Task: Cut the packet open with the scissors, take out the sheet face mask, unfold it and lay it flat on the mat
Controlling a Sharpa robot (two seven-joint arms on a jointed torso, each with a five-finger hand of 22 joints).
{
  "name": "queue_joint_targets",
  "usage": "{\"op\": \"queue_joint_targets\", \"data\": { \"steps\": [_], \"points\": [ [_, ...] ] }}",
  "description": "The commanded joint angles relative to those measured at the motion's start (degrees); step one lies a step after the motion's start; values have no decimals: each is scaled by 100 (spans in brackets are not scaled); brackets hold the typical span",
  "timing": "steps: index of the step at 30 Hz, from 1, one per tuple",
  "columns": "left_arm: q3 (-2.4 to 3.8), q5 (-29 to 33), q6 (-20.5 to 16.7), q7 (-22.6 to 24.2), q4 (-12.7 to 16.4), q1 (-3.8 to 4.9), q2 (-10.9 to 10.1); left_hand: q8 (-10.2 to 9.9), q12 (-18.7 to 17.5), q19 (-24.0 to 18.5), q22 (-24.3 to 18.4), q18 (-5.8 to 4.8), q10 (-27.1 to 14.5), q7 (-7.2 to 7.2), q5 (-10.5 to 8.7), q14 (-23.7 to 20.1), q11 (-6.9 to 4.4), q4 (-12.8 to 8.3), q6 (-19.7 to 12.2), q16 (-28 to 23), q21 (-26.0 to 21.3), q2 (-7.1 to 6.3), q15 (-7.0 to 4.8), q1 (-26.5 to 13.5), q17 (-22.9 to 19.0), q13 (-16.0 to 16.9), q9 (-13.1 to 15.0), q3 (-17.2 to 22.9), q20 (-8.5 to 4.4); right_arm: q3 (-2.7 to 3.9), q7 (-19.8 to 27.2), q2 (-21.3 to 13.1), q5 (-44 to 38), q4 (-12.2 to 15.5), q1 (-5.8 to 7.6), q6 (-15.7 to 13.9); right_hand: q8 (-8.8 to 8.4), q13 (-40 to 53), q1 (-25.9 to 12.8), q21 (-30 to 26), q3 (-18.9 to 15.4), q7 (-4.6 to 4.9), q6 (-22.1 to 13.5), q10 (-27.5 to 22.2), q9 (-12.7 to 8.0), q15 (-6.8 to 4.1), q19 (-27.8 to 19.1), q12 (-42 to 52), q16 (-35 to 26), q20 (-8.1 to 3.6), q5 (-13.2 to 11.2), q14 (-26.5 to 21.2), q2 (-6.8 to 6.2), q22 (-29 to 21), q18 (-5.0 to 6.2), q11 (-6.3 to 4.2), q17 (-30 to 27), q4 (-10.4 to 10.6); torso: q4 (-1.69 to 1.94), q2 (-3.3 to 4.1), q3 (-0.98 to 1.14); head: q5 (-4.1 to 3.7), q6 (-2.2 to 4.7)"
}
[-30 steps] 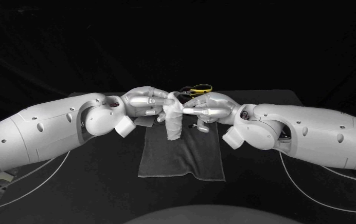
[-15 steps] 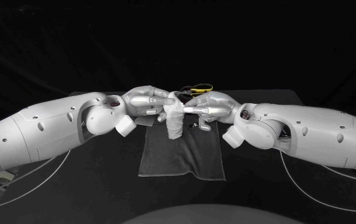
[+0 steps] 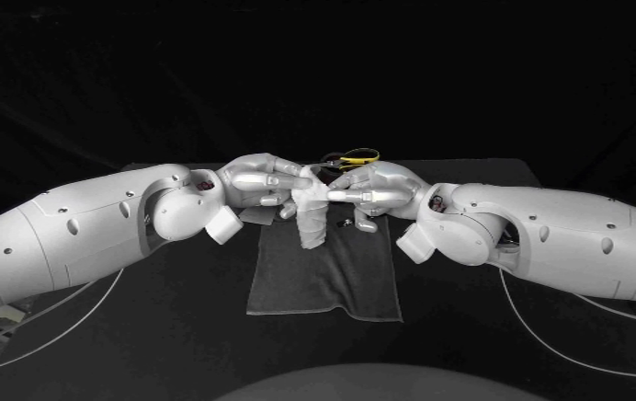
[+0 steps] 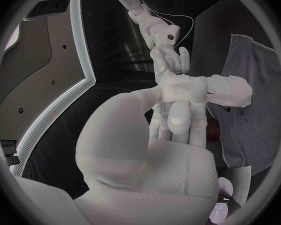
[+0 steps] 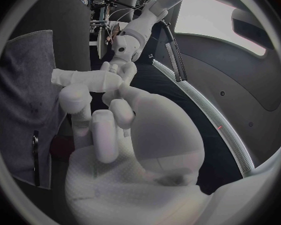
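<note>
White folded sheet face mask (image 3: 312, 219) hangs as a narrow, limp strip over the far end of the dark grey cloth mat (image 3: 324, 281). Whether its lower end touches the mat I cannot tell. It is out of any wrapper and hangs bare. The left hand (image 3: 263, 185) and right hand (image 3: 378, 189) meet fingertip to fingertip above that same far end, each pinching the top edge of the mask. In the left wrist view the mask (image 4: 225, 92) runs across the left hand's fingers (image 4: 178, 122), with the mat (image 4: 262, 75) beneath. Yellow-and-black-handled scissors (image 3: 353, 156) lie just beyond the mat's far edge, behind the hands, on the black surface (image 3: 450, 327).
</note>
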Motion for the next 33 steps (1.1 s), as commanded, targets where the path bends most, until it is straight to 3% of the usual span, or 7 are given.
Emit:
{"op": "queue_joint_targets", "data": {
  "steps": [1, 8, 13, 20, 24, 26, 33],
  "points": [
    [3, -179, -106, 5, -1, 2, 17, -28, 30, 49, -7, 101, 35, 11, 32, 15, 17, -33, -25, 14, 27, 21, -11, 21, -9, 10, 4, -11, 1, 5, 128, -1, -19, 9, -1, 144, 60, 18, 37, -10, 125, -40, 9, 91, 40, -44, 9, 29, 18, -24, 17, 412, 125, 142, 23, -26, 920, -44, 2, -1, 1, -4, -13],
    [3, -207, -368, 9, 6, 2, 23, -83, 3, -18, -82, 115, -43, 46, 31, -48, 55, -56, -49, -37, -62, -41, 15, -3, -144, 43, -23, -46, 6, 5, 168, -4, -31, 25, -1, 151, 180, 85, -71, 69, 313, -71, 44, 173, 129, -64, 40, 54, 50, -40, 16, 429, 117, 167, 12, -52, 970, -122, 4, -3, -1, -10, -6],
    [3, -206, -517, 14, 19, 2, 26, -217, -96, -244, -284, 150, -298, 111, 30, -295, 134, -47, -144, -206, -324, -151, 88, -84, -576, 73, -91, -136, 54, 5, 193, -4, -44, 44, -1, 33, 260, 143, -149, 150, 401, -93, 61, 234, 193, -81, 74, 88, 59, -54, 16, 437, 89, 193, 0, -72, 986, -165, 4, 1, -2, -7, -3],
    [3, -285, -725, -42, 47, 2, 29, -417, -189, -355, -363, 142, -659, 201, 27, -728, 261, 67, -301, -484, -478, -454, 202, -335, -1300, 104, -199, -429, 151, 5, 206, -7, -37, 61, -1, -79, 363, 187, -245, 182, 488, -115, 83, 283, 273, -95, 92, 105, 69, -67, 16, 444, 54, 204, -6, -91, 1005, -207, 4, -1, -4, -12, -5],
    [3, -505, -872, -73, 65, 3, 24, -556, -242, -479, -470, 120, -1019, 310, 24, -1314, 417, 255, -443, -844, -666, -760, 347, -629, -2166, 106, -273, -784, 265, 5, 208, -11, -19, 64, -1, -119, 386, 203, -268, 203, 507, -120, 84, 297, 292, -98, 100, 114, 73, -70, 16, 447, 46, 211, -9, -96, 1011, -216, 4, 0, -2, -10, 1],
    [3, -620, -948, -100, 73, 3, 21, -599, -198, -546, -551, 130, -1211, 340, 28, -1447, 458, 356, -480, -917, -796, -863, 396, -697, -2204, 134, -298, -1007, 329, 4, 209, -13, -5, 61, -1, -147, 399, 209, -282, 198, 517, -124, 84, 303, 303, -101, 99, 116, 72, -72, 16, 447, 43, 210, -8, -98, 1010, -220, 4, -1, -4, -17, 5],
    [3, -779, -1373, -145, 48, 3, -11, -653, 66, -617, -761, 152, -1802, 419, 33, -1724, 562, 735, -563, -1000, -1108, -900, 509, -636, -2307, 233, -331, -1754, 468, 4, 204, -27, 53, 36, -1, -195, 410, 216, -292, 205, 526, -127, 84, 309, 312, -102, 102, 120, 75, -74, 16, 448, 40, 212, -10, -101, 1014, -224, 0, -1, -2, -11, 12]
  ]
}}
